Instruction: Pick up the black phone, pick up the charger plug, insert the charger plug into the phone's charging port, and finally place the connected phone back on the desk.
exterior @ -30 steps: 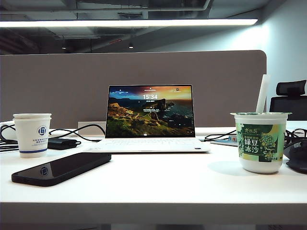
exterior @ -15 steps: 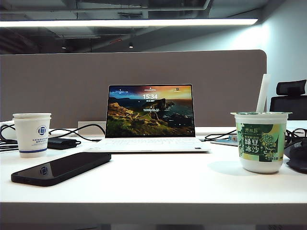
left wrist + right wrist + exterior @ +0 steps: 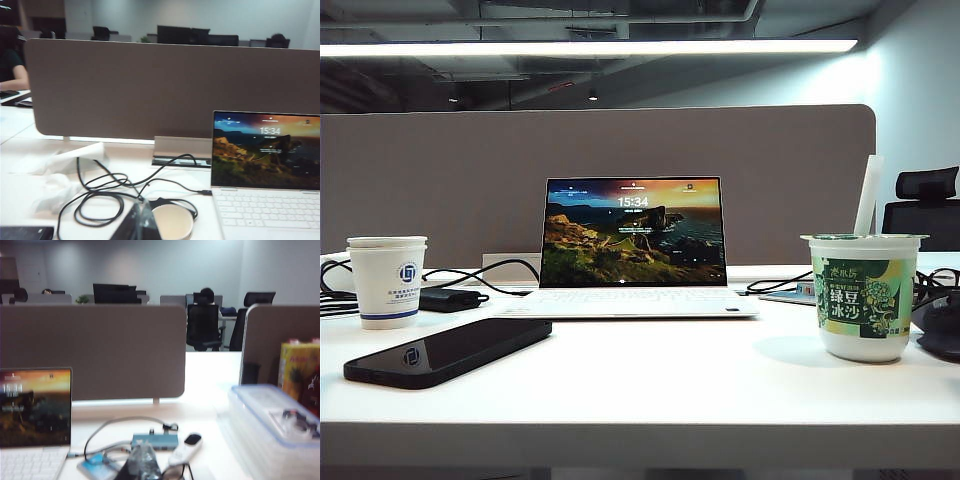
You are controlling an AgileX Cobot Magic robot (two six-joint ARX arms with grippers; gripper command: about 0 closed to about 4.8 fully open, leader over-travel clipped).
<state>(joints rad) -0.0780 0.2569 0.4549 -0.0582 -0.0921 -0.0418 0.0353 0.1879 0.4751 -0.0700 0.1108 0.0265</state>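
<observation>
Exterior view, black phone (image 3: 448, 352): lies flat and screen-up near the front-left corner of the table (image 3: 650, 395), just in front of the paper cup (image 3: 387, 282).
Exterior view, change: none. The phone, cup, laptop (image 3: 632, 250) and green tub (image 3: 865, 295) sit where they did a second ago, and no arm has come into view.
Exterior view, meaning: judged from this, the task is at its very start and the first pickup is not yet begun.
Left wrist view, left end effector (image 3: 142, 223): fingers pressed together and holding nothing, poised above the paper cup (image 3: 172, 222) and the looped black cables (image 3: 100, 195) on the left side of the table.
Left wrist view, phone: out of view, below the frame.
Left wrist view, charger plug: possibly at the end of one of these cables, but the blur hides any silver tip.
Right wrist view, right end effector (image 3: 143, 461): fingers pressed together and empty, over the right side of the table beside a blue hub (image 3: 155, 441) and a clear lidded box (image 3: 272, 425).
</observation>
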